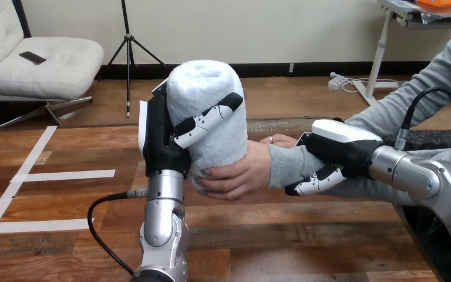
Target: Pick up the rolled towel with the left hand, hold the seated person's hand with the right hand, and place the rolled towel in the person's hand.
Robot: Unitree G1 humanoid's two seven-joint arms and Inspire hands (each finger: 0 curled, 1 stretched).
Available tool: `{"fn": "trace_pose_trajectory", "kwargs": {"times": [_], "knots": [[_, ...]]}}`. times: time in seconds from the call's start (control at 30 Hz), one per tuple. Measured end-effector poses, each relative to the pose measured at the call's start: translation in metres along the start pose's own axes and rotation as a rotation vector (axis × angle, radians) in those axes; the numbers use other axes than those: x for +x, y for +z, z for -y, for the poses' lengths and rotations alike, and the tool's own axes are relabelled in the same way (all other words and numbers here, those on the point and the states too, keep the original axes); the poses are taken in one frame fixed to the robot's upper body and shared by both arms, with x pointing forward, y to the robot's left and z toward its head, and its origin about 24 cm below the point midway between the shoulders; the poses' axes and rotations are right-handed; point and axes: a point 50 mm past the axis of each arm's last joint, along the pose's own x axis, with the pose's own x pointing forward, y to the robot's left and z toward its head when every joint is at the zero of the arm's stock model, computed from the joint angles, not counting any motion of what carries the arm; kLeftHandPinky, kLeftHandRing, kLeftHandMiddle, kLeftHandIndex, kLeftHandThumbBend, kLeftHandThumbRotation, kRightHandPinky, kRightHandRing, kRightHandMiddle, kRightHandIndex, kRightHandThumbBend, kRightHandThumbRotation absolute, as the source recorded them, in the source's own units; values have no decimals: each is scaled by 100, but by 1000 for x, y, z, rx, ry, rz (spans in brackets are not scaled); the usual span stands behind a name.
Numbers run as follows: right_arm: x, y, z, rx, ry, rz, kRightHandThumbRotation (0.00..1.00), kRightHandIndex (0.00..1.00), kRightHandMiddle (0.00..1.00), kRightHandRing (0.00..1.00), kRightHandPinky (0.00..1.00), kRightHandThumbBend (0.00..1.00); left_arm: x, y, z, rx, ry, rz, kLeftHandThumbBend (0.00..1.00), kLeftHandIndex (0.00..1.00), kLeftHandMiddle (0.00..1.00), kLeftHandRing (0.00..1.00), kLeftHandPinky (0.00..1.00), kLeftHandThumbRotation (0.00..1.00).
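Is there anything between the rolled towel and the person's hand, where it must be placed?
Nothing visible. The rolled towel, gripped by the left hand, touches the person's hand, whose fingers wrap its lower end.

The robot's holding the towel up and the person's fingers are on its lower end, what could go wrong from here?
1. The person's hand grips only the bottom of the rolled towel, which stands tall above it; if the left hand lets go early, it may tip out.
2. The right hand is curled round the person's wrist; a tug could strain it.
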Motion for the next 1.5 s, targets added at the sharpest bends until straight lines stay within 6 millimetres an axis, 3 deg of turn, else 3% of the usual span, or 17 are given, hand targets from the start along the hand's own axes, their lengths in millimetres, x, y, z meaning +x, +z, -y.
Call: {"fn": "trace_pose_trajectory", "kwargs": {"times": [0.7, 0.9, 1.0, 1.07, 1.2, 1.37, 1.5], "knots": [[-1, -1, 0, -1, -1, -3, 33, 32, 31, 26, 23, 57, 0, -2, 0, -28, -27, -21, 68, 41, 39, 34, 30, 0], [-1, -1, 1, -1, -1, -4, 34, 32, 30, 26, 23, 57, 0, -2, 0, -34, -41, -23, 73, 46, 44, 40, 34, 3], [-1, -1, 1, -1, -1, -6, 34, 32, 30, 26, 23, 57, 0, -3, 1, -39, -56, -29, 79, 51, 51, 47, 39, 12], [-1, -2, 1, -1, -1, -7, 34, 32, 30, 26, 23, 57, 0, -3, 1, -44, -66, -34, 86, 58, 59, 57, 50, 23], [-1, -2, 1, 0, -1, -13, 34, 32, 30, 26, 23, 57, -1, -4, 2, -51, -81, -39, 94, 64, 66, 66, 62, 36], [-2, -3, 1, 0, -1, -17, 34, 32, 31, 27, 24, 57, -1, -4, 3, -40, -93, -40, 99, 73, 76, 76, 77, 52], [-2, -3, 1, 0, -2, -19, 34, 32, 31, 27, 24, 57, -1, -4, 4, -26, -107, -41, 100, 76, 79, 81, 83, 60]]}}
